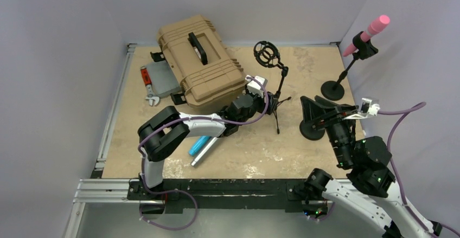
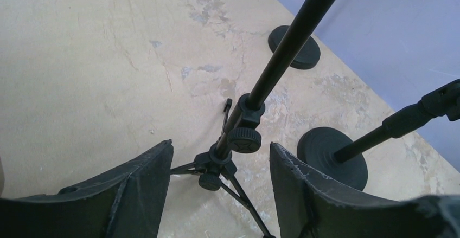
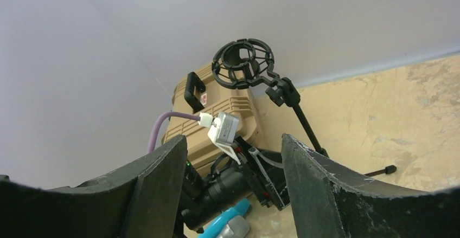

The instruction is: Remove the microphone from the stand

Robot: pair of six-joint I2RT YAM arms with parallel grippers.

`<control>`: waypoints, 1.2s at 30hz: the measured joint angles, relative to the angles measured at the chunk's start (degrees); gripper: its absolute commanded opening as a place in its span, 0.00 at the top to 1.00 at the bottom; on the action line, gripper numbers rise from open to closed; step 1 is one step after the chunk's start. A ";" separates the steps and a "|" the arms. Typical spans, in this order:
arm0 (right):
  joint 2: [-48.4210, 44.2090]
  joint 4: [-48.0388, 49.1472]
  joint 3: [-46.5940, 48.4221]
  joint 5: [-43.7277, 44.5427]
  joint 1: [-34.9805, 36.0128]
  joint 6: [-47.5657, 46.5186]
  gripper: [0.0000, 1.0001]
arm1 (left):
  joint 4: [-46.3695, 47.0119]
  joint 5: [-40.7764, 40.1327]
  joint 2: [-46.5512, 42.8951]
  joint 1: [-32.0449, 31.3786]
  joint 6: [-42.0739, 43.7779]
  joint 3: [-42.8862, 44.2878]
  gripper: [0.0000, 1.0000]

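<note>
Desk (image 1: pixel 304 64): stand (image 1: pixel 347 71) upright, ahead-right of right hand (image 3: pixel 234 143). Pink microphone (image 1: pixel 374 29) clipped on top, above that hand, long axis tilted up-right. Right hand nearer, jaws apart, empty. Left hand (image 2: pixel 221 151) parted astride tripod stand (image 2: pixel 271 75), well apart from microphone.

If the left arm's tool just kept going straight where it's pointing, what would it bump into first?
Most likely the black knob on the tripod stand, which sits right between the open fingers; depth is hard to judge.
</note>
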 measured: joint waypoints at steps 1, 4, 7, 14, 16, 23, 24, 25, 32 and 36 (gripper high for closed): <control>0.24 -0.13 -0.20 0.00 0.00 0.07 0.38 | 0.94 0.00 0.31 0.00 0.42 0.00 0.42; 0.63 -0.35 -0.50 -0.07 0.00 0.42 0.38 | 2.82 0.04 0.68 0.00 1.55 0.00 0.45; 0.66 -0.50 -0.63 -0.13 0.00 0.59 0.38 | 3.67 0.11 0.74 0.00 2.16 0.00 0.46; 0.66 -0.50 -0.63 -0.20 0.00 0.66 0.38 | 4.20 0.92 1.36 0.00 2.38 0.07 0.47; 0.66 -0.50 -0.63 -0.20 0.00 0.74 0.38 | 4.20 1.11 1.68 0.00 2.32 0.31 0.49; 0.66 -0.52 -0.63 -0.17 0.00 1.03 0.38 | 3.63 1.60 2.12 0.00 2.01 0.92 0.55; 0.66 -0.52 -0.63 -0.17 0.00 1.03 0.38 | 3.56 1.66 2.14 0.00 1.92 1.07 0.57; 0.66 -0.50 -0.63 -0.20 0.00 1.05 0.38 | 3.52 1.73 2.21 0.00 1.86 1.25 0.59; 0.66 -0.59 -0.63 -0.17 0.00 1.05 0.38 | 2.34 3.10 2.62 0.00 0.79 2.64 0.81; 0.66 -0.74 -0.63 -0.20 0.00 1.05 0.38 | 1.92 3.91 2.62 -0.02 -0.72 2.84 0.93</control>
